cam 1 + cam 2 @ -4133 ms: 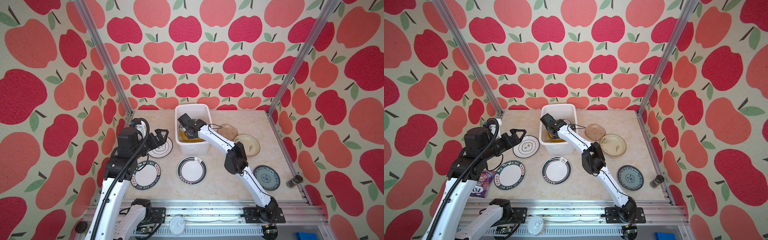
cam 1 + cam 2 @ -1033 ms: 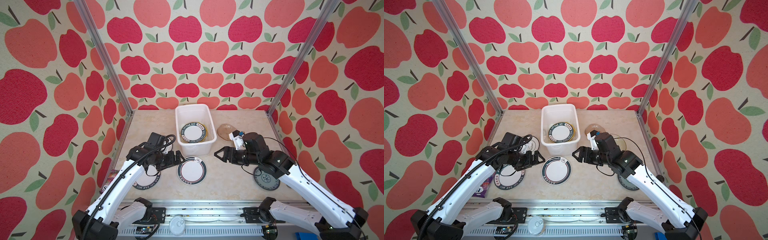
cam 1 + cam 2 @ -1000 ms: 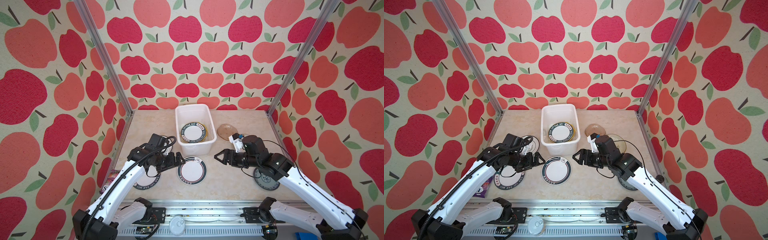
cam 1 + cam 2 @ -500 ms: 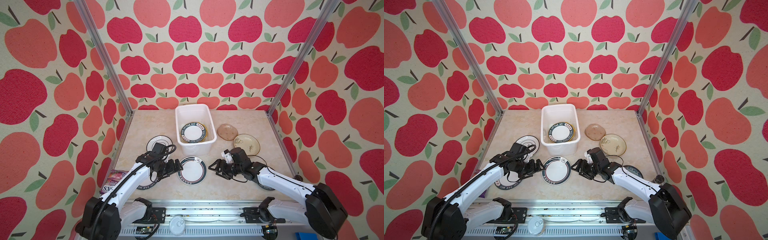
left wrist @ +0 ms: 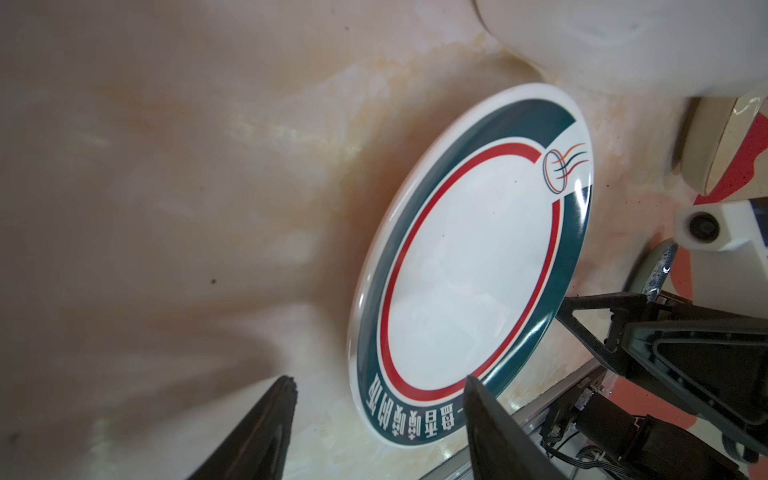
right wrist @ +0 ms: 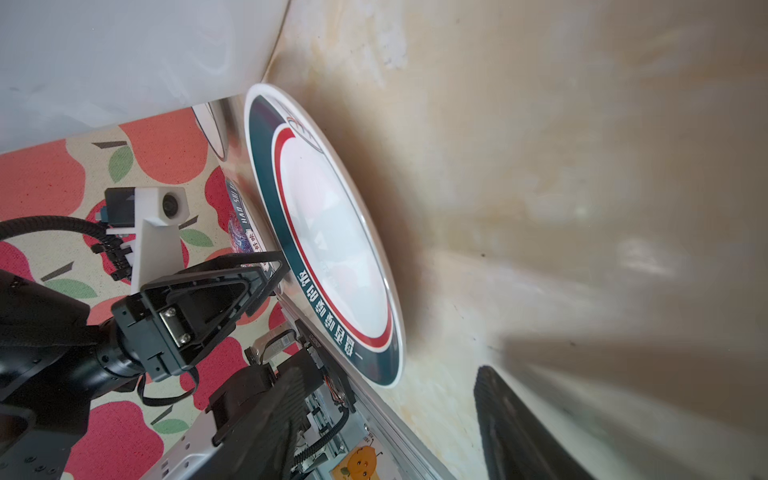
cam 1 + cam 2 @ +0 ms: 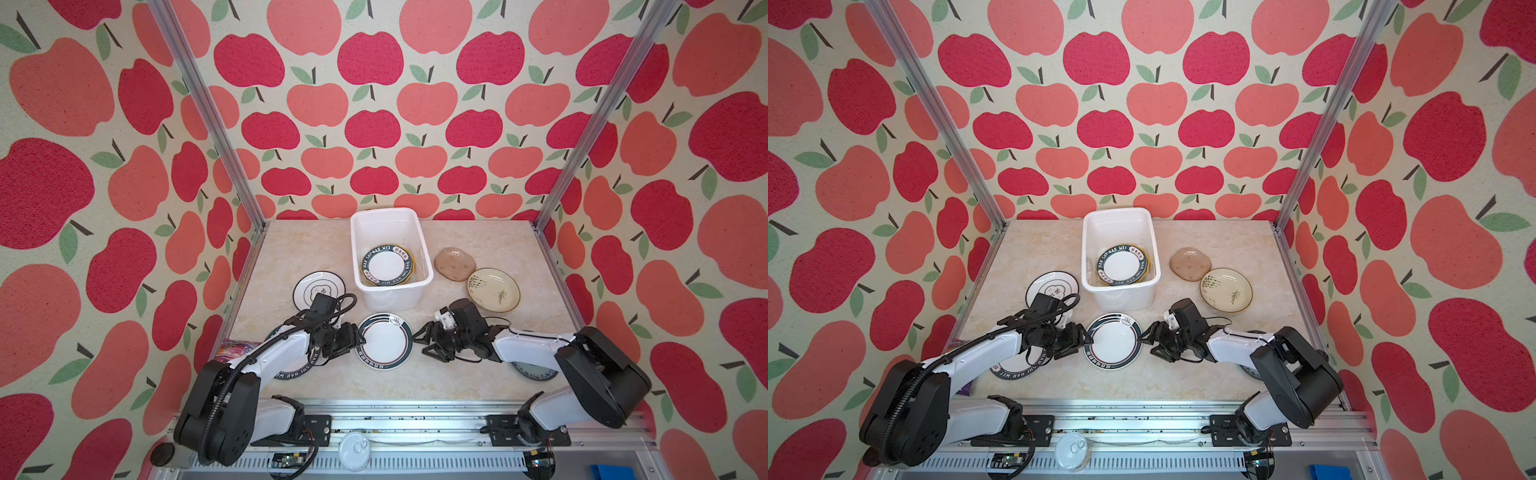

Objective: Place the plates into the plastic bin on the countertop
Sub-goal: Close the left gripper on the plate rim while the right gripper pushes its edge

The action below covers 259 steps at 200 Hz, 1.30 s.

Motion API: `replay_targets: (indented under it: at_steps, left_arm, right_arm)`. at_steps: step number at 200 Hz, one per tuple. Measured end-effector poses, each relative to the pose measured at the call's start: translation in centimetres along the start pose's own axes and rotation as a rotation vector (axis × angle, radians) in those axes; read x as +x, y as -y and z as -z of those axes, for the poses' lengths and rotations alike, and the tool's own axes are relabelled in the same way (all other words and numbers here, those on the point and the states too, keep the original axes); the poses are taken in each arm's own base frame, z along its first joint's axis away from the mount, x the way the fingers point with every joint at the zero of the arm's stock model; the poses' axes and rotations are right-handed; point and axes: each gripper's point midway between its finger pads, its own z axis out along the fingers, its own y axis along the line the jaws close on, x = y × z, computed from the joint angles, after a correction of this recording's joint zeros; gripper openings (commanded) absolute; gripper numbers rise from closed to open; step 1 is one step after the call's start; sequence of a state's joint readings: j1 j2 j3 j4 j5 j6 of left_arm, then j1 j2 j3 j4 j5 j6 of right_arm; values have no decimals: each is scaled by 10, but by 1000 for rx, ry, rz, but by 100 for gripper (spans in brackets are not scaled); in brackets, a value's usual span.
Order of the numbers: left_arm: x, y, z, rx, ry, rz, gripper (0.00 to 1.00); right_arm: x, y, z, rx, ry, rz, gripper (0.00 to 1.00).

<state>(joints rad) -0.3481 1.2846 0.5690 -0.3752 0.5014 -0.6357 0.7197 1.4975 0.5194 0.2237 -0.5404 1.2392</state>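
The teal-rimmed plate (image 7: pixel 385 340) lies flat on the surface (image 7: pixel 457 386), just in front of the plastic bin (image 7: pixel 390 296), flanked by my two claws. My left claw (image 7: pixel 358 344) sits at its left rim with jaws well apart. One finger (image 5: pixel 490 419) laps over the rim in the left wrist view, and nothing is gripped. My right claw (image 7: pixel 419 345) stands just beside the right rim, jaws likewise spread and empty. By my reading, this is the pick-up of the next plate. A lettered plate (image 7: pixel 386 266) already rests in the bin atop a yellow plate (image 7: pixel 410 259), while a brown plate (image 7: pixel 455 264) and a cream plate (image 7: pixel 493 289) wait to the bin's right. The next move, I judge, calls for working a finger under that low rim while the opposite claw braces the plate against sliding, then closing, lifting and clearing the bin's front wall.
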Motion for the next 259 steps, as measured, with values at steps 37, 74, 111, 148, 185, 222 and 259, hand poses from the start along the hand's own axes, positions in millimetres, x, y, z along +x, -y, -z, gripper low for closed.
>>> replay_targets:
  at_steps: [37, 74, 111, 148, 185, 222, 259]
  left_arm:
    - [-1, -2, -13, 13, -19, 6, 47]
    - [-3, 1, -19, 29, -24, -4, 32]
    - [-4, 1, -24, 36, -24, -4, 19]
    - [-8, 7, -21, 74, 9, 11, 4]
    - [-11, 15, -12, 118, 66, -1, 0]
    - [-9, 19, -4, 144, 93, -9, 0]
    - [-5, 24, 5, 172, 119, -23, 0]
  right_arm:
    - [-6, -7, -9, -6, -17, -2, 64]
    - [-12, -14, -24, -19, -38, 10, 56]
    - [-9, -17, -32, -29, -66, 17, 49]
    - [-9, -12, -32, -13, -67, 6, 40]
    - [-10, -8, -32, 3, -64, -4, 34]
    - [-8, -8, -32, 11, -59, 0, 34]
    - [-3, -13, -28, 21, -48, 29, 28]
